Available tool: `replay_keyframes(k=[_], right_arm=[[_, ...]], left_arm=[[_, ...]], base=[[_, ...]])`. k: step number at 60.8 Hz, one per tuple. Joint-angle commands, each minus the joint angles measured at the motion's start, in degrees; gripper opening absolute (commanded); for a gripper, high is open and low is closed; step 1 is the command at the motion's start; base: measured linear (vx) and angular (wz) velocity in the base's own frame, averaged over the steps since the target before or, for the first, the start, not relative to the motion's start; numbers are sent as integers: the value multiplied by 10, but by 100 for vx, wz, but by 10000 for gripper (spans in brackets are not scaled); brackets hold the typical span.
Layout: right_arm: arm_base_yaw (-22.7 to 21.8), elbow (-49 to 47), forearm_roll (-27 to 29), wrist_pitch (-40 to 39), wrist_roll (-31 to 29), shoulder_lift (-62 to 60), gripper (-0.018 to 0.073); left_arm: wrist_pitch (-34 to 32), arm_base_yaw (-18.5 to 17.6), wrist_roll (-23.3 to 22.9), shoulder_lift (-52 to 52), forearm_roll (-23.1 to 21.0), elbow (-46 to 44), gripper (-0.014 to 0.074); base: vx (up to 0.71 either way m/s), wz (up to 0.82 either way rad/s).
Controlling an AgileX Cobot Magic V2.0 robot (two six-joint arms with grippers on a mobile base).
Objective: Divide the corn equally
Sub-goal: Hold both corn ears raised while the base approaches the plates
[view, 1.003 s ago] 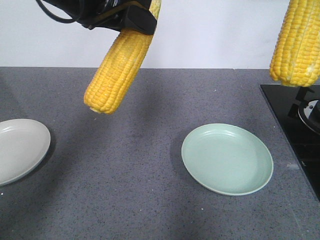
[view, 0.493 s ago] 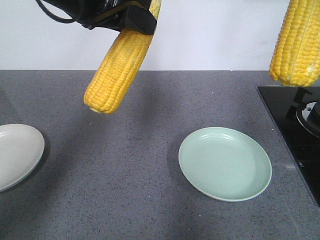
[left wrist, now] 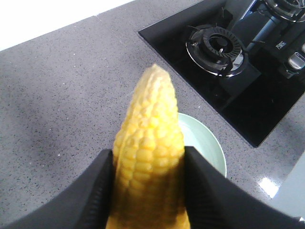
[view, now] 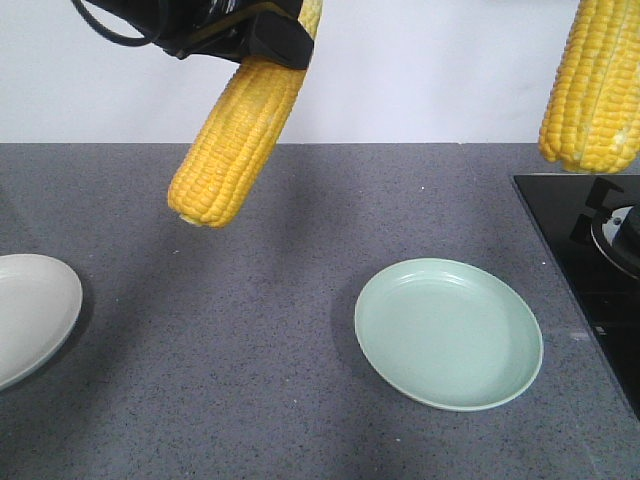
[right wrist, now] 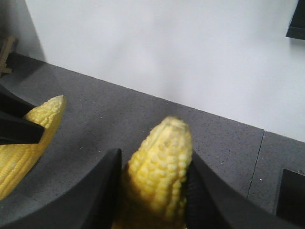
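Note:
One cob of corn (view: 240, 130) hangs slanting down over the grey counter, blunt end lowest, with my left gripper (view: 268, 45) shut on its upper part. In the left wrist view that corn (left wrist: 151, 129) is squeezed between both black fingers (left wrist: 97, 183), tip pointing forward over the green plate (left wrist: 206, 143). A second cob of corn (view: 595, 85) hangs at the top right; the front view cuts off its gripper. My right gripper (right wrist: 155, 169) is shut on this corn (right wrist: 162, 162). The green plate (view: 448, 333) lies bare between the two cobs.
A beige plate (view: 30, 305) lies half cut off at the left edge. A black gas hob (view: 585, 250) with burners (left wrist: 217, 47) takes up the counter's right side. A white wall stands behind the counter.
Both plates and the hob have slid a little left in the front view and the counter's back edge sits lower. Both cobs stay held at the same spots in the frame.

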Motion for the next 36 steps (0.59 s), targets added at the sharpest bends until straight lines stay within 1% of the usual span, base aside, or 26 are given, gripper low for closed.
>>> replay_keyframes(k=[1,36], right_arm=[[-4,-11,8,-3,-4,-12,-4],[-4,-11,8,-3,-4,-12,-4]], left_arm=[[-33,1,0,-23,-15,-15,-7],[-33,1,0,-23,-15,-15,-7]], base=[[2,-1],[1,-1]])
